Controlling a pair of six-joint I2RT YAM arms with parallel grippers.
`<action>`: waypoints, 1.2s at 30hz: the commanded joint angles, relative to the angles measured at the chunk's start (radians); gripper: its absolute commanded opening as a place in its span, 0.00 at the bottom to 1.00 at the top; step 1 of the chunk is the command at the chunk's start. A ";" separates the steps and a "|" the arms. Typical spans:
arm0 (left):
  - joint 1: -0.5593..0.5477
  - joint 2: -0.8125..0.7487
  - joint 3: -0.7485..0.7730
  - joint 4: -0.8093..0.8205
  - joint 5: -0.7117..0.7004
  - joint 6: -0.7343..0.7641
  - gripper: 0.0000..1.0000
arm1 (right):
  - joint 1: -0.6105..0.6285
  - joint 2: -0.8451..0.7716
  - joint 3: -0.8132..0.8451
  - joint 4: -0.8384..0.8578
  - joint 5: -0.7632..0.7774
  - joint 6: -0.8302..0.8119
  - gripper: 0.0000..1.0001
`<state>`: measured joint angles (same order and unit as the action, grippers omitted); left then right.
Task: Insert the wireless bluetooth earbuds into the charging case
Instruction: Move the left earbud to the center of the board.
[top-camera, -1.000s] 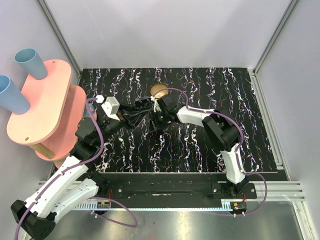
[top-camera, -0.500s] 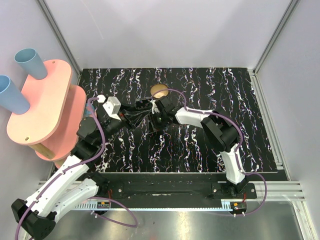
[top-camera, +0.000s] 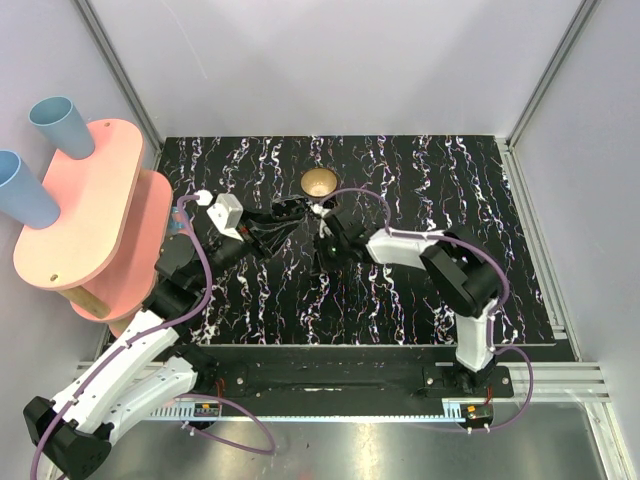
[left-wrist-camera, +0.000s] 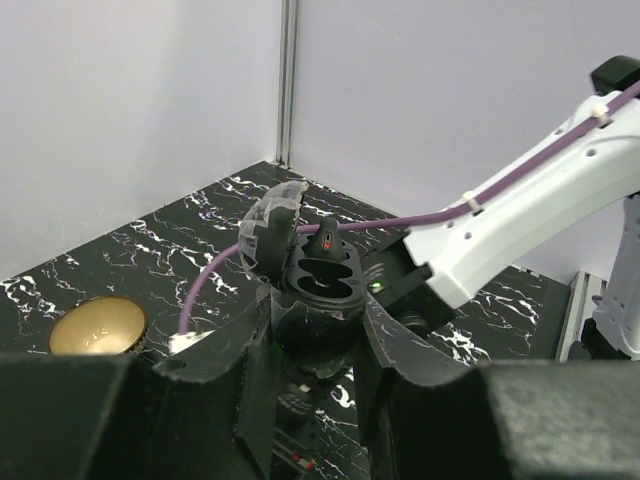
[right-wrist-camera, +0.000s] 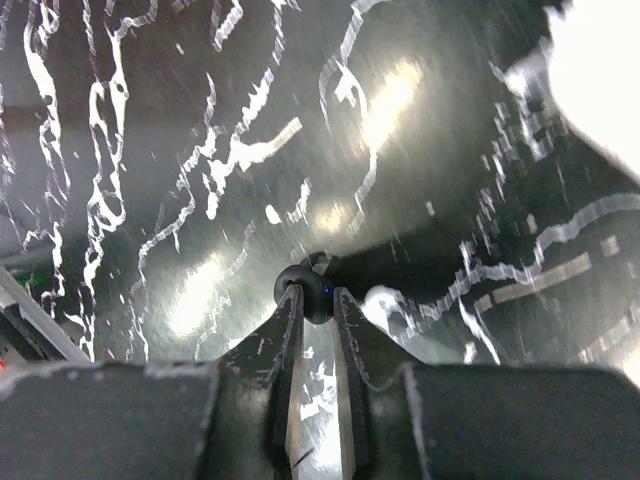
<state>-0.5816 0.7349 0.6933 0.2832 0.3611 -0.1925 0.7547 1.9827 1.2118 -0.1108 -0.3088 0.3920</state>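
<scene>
Black earbud (right-wrist-camera: 305, 288) pinched in the right gripper (right-wrist-camera: 312, 302); dark charging case (left-wrist-camera: 320, 285) clamped in the left gripper (left-wrist-camera: 318, 335).
Right fingertips press together on the small round bud, which pokes out just past their tips over the glossy marbled tabletop (right-wrist-camera: 180, 150). The left gripper's fingers are closed on the sides of the case, holding it off the table with its lid (left-wrist-camera: 270, 225) swung open to the left and its wells facing up; their contents are too dark to tell. From above, both grippers meet just in front of the brass bowl (top-camera: 319, 182), tips close together.
</scene>
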 joint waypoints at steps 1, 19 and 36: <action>0.003 -0.002 -0.001 0.051 -0.022 -0.016 0.00 | 0.009 -0.151 -0.132 0.080 0.112 0.099 0.13; 0.005 0.015 -0.008 0.065 -0.013 -0.024 0.00 | 0.005 -0.444 -0.379 0.102 0.303 0.194 0.07; 0.006 0.006 -0.015 0.056 -0.021 -0.035 0.00 | 0.002 -0.384 -0.353 -0.038 0.392 0.228 0.07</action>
<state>-0.5808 0.7563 0.6926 0.2916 0.3607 -0.2108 0.7555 1.5795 0.8272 -0.1162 0.0425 0.6022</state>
